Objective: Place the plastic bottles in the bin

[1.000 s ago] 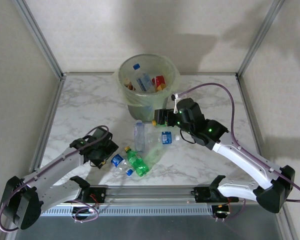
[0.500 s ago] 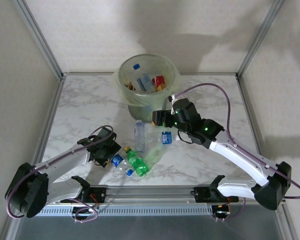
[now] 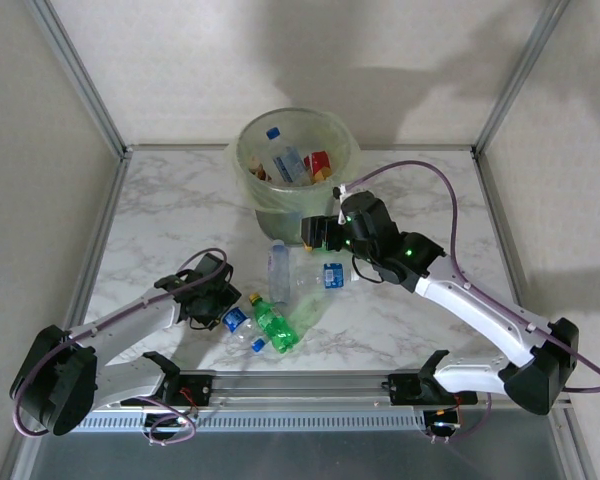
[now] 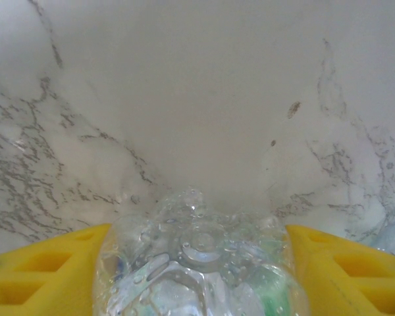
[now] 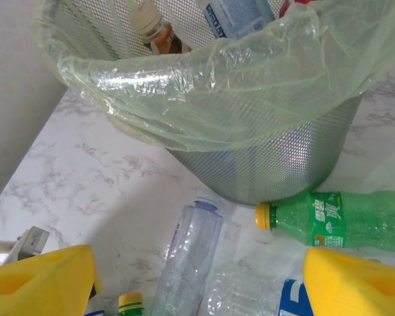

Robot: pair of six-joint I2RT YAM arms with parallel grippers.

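left gripper point(image 4: 197, 280): pads point(image 4: 329, 263) touching both sides of clear bottle point(image 4: 197, 230), gripping | right gripper point(image 5: 201, 280): jaws wide apart, empty, near bin point(image 5: 263, 158)

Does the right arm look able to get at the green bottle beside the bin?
Probably yes: the green bottle lies uncovered just ahead of the open right end effector, though the bin stands close behind it.

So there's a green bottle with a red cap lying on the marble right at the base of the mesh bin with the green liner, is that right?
Not quite: the right wrist view shows the cap is yellow, not red. The rest holds: the green bottle lies on the marble at the base of the mesh bin with the green liner.
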